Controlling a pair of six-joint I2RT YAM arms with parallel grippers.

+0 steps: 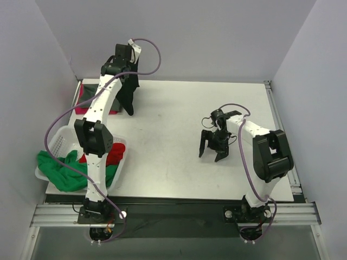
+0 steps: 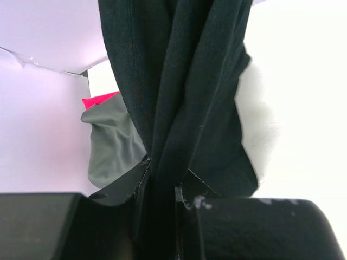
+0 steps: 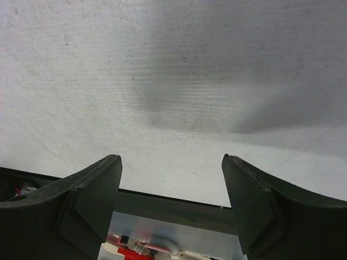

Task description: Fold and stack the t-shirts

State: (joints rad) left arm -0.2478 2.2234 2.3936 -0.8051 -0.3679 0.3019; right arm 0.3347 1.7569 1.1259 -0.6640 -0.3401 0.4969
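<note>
My left gripper (image 1: 123, 69) is raised over the table's far left and is shut on the black t-shirt (image 1: 128, 93), which hangs down in a narrow bunch to the table. In the left wrist view the black cloth (image 2: 179, 97) runs up from between my jaws. A grey-green t-shirt (image 2: 111, 143) on a pink-red one (image 2: 99, 100) lies folded at the far left (image 1: 87, 99). A green t-shirt (image 1: 62, 170) and a red one (image 1: 114, 154) lie in the basket. My right gripper (image 1: 213, 153) is open and empty just above the bare table (image 3: 173, 81).
The white perforated basket (image 1: 57, 141) stands at the near left edge, with green cloth spilling over its rim. White walls close in the left, back and right. A metal rail (image 1: 179, 212) runs along the near edge.
</note>
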